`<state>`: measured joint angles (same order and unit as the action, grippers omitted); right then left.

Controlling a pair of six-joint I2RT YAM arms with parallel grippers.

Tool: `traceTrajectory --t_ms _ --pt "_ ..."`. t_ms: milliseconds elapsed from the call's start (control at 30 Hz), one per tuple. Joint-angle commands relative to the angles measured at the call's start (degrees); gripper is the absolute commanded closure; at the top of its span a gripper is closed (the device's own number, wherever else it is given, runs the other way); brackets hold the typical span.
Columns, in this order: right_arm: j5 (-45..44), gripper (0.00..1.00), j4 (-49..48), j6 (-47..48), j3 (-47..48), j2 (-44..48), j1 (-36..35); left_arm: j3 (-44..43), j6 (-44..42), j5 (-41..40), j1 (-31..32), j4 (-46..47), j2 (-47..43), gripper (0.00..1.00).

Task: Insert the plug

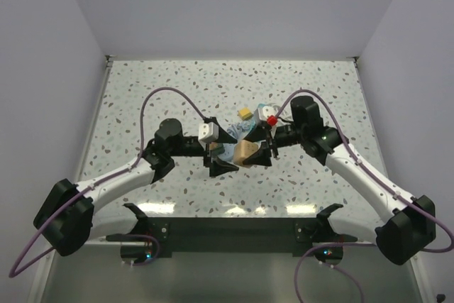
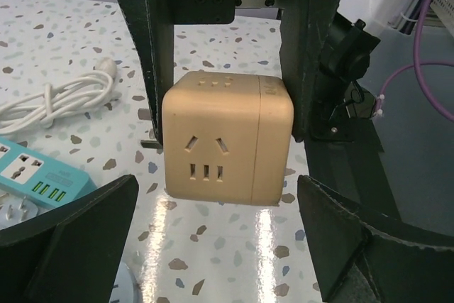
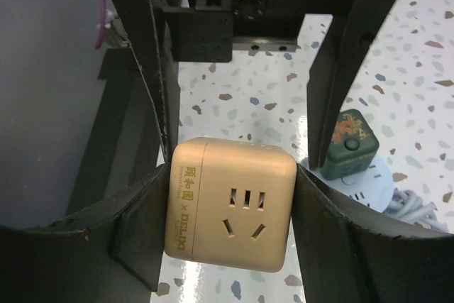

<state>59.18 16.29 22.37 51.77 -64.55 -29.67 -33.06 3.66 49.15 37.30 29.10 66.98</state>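
The tan-orange socket cube (image 3: 230,204) is gripped on both sides by my right gripper (image 3: 233,207), high over the table. It also shows in the top view (image 1: 245,151) and in the left wrist view (image 2: 227,140). My right gripper (image 1: 257,152) faces my left gripper (image 1: 218,160). My left gripper (image 2: 220,246) is open and empty, its fingers wide apart just short of the cube. The dark green plug (image 3: 351,143) stands on a white round base (image 3: 383,184) beside one finger in the right wrist view. I cannot make out the plug in the top view.
A teal power strip (image 2: 39,172) and a coiled white cable (image 2: 64,97) lie behind the cube, to its right. The strip also shows in the top view (image 1: 240,130). A small yellow block (image 1: 245,113) sits behind the grippers. White walls close in the speckled table (image 1: 142,97).
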Motion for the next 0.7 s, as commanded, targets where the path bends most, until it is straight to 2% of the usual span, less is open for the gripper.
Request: traceTrajectory --t_ms 0,167,267,300,367,400,433,467,533,567,600,667 --pt "7.1 1.0 3.2 3.1 4.3 -2.1 -0.2 -3.4 -0.9 2.0 1.5 3.0 1.8 0.01" --pt "8.0 1.0 6.0 5.0 7.4 -5.8 -0.2 -4.8 -1.1 1.5 3.7 2.6 2.8 0.05" --pt "7.7 1.0 6.2 4.9 7.6 -6.2 -0.1 -5.7 -1.1 1.0 4.5 1.6 4.0 0.14" --pt "7.4 1.0 6.4 4.8 7.6 -6.0 -0.2 -6.0 -1.1 0.8 4.7 1.3 4.4 0.24" --pt "6.4 1.0 6.2 4.3 7.6 -5.3 -0.1 -7.0 -0.7 0.9 5.2 0.8 5.8 0.35" --pt "5.9 1.0 5.9 3.5 7.3 -5.1 -0.2 -7.4 -0.4 1.0 5.2 -0.3 6.3 0.46" --pt "5.1 1.0 5.5 2.9 7.0 -4.3 -0.2 -7.7 -0.1 1.0 5.4 -0.4 6.8 0.53" --pt "3.5 1.0 4.5 2.2 6.8 -4.0 -0.2 -7.9 0.5 1.1 5.4 -0.1 7.5 0.67" --pt "1.6 0.97 3.0 -0.1 6.2 -4.0 -0.1 -7.6 2.7 1.6 5.4 1.4 8.2 0.8" --pt "0.4 0.94 2.9 -0.4 6.3 -4.3 -0.2 -7.4 3.7 1.3 5.5 3.6 8.7 0.99" --pt "0.0 0.91 2.7 -1.3 6.6 -4.8 -0.3 -7.2 6.3 0.5 5.5 4.6 8.8 1.0" --pt "-1.2 0.75 1.8 -2.0 6.9 -5.6 -0.1 -6.8 8.6 -1.1 5.4 6.7 9.2 1.0"
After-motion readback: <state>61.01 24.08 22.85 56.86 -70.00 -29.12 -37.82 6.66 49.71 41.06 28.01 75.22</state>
